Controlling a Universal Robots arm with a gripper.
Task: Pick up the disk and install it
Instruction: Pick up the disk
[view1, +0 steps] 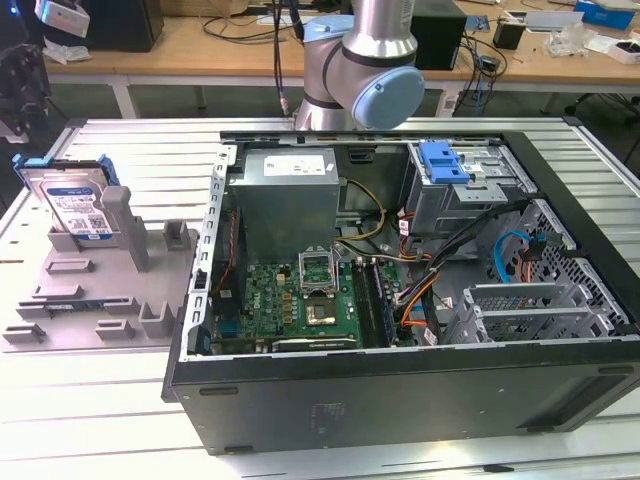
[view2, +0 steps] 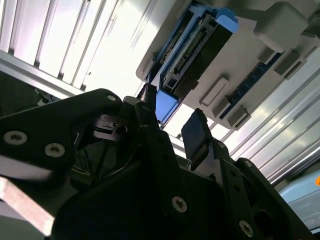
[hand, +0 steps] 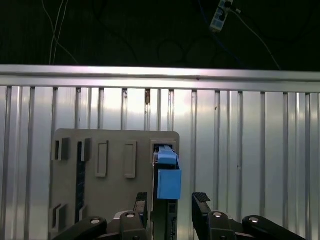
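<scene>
Jaws part open, flanking disk (view1: 72, 200) upright in grey holder (hand: 115, 150) on counter (hand: 250, 150). Best centre on blue carrier (hand: 169, 184), keep square, squeeze flat faces evenly.

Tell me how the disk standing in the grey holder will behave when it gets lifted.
The disk looks rigid, a metal body in a blue plastic frame, so it likely won't flex. That metal probably makes it dense for its size. Standing on edge in the grey holder, it may tip if nudged sideways.
</scene>
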